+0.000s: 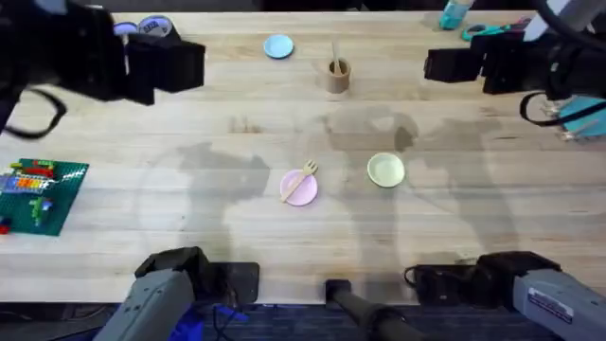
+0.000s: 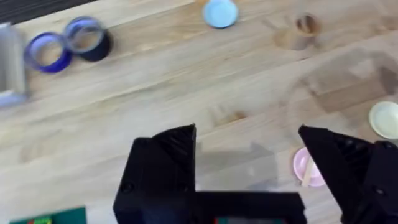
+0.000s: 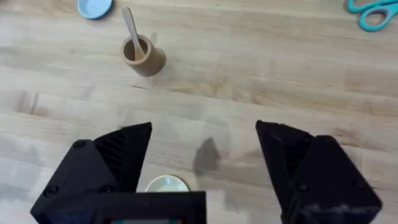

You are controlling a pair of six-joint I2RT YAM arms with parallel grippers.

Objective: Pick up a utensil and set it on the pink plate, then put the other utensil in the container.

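A: Nearest the arm bases, what lies on the light wooden table (image 1: 142,213)?

B: The small round flat pink plate (image 1: 299,187) sits near the middle, and the small pale wooden fork (image 1: 301,177) lies across it, tines toward the far right, handle sticking out over the plate's near-left edge. Just to its right, apart from it, is the pale green round dish (image 1: 385,170). At the left edge there's a green building-brick baseplate (image 1: 43,194) with coloured bricks on it.

A: And farther back?

B: The small brown cardboard-coloured cylindrical cup (image 1: 338,75) stands upright, with the pale wooden spoon (image 1: 335,55) standing inside it, its handle rising above the rim. To the cup's left is the light blue round disc (image 1: 278,45). Teal scissors (image 1: 488,30) lie at the far right, and tape rolls (image 2: 65,45) at the far left.

A: The grippers?

B: The left gripper (image 2: 249,155) hangs above bare table at the far left, jaws spread wide, holding nothing. The right gripper (image 3: 204,152) is at the far right, its black fingers likewise parted and empty.
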